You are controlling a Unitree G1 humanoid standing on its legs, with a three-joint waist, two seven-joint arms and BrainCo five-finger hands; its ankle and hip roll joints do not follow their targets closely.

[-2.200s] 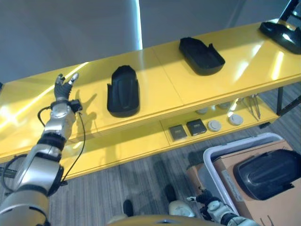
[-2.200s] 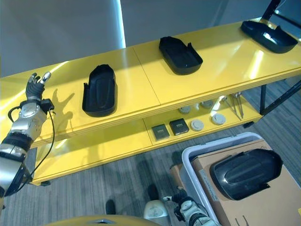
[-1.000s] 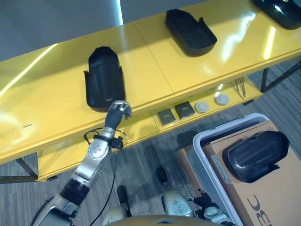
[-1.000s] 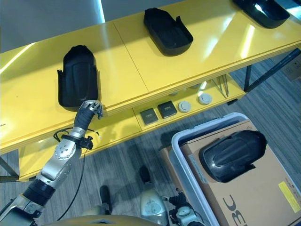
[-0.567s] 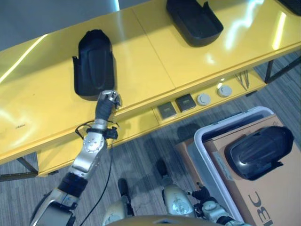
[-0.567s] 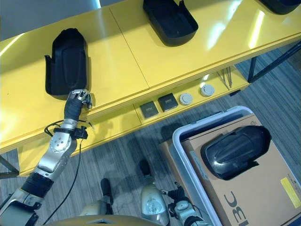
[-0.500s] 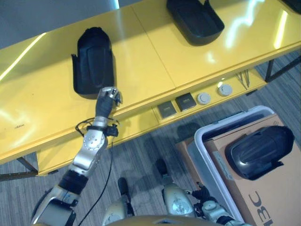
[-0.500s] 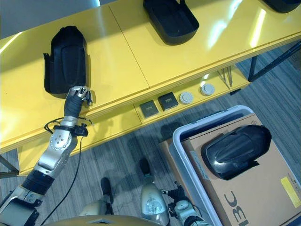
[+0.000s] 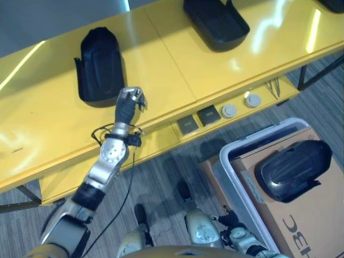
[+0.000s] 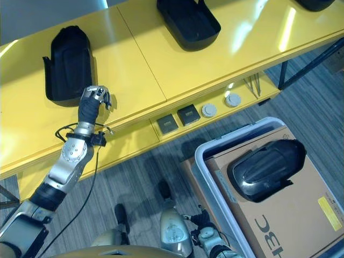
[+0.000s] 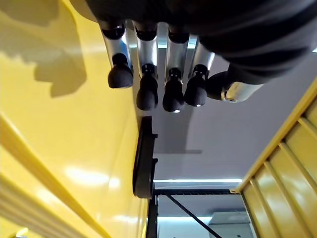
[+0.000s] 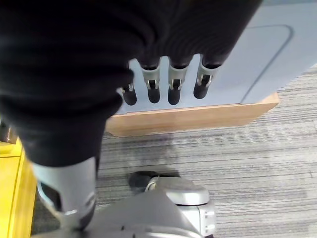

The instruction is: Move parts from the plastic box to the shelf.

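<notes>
1. Both of my hands are empty. My left hand (image 10: 94,98) hovers over the front of the yellow shelf (image 10: 140,64), just beside the near end of a black moulded part (image 10: 68,64); in its wrist view the fingers (image 11: 144,84) hang loosely curled with nothing between them and the thumb. My right hand (image 12: 163,84) shows in its own wrist view, fingers relaxed, over grey carpet.

2. One part is left to move: the glossy black shell (image 10: 267,167) lying on a cardboard box (image 10: 301,226) inside the grey plastic box (image 10: 207,161), well apart from both hands.

3. I judge that shell to be stiff, hollow plastic, light for its bulk, and slippery on its domed back. Pinching the smooth crown would likely slide off, so I would take it by a rim or side edge, probably with fingers under the lip.

4. Two more black parts already sit on the shelf top, the second one (image 10: 188,20) farther along. Small square and round pieces (image 10: 196,114) lie on the lower tier; I cannot tell what they are.

5. Hidden: the shell's underside and far rim, and the plastic box's far end is cut off.
</notes>
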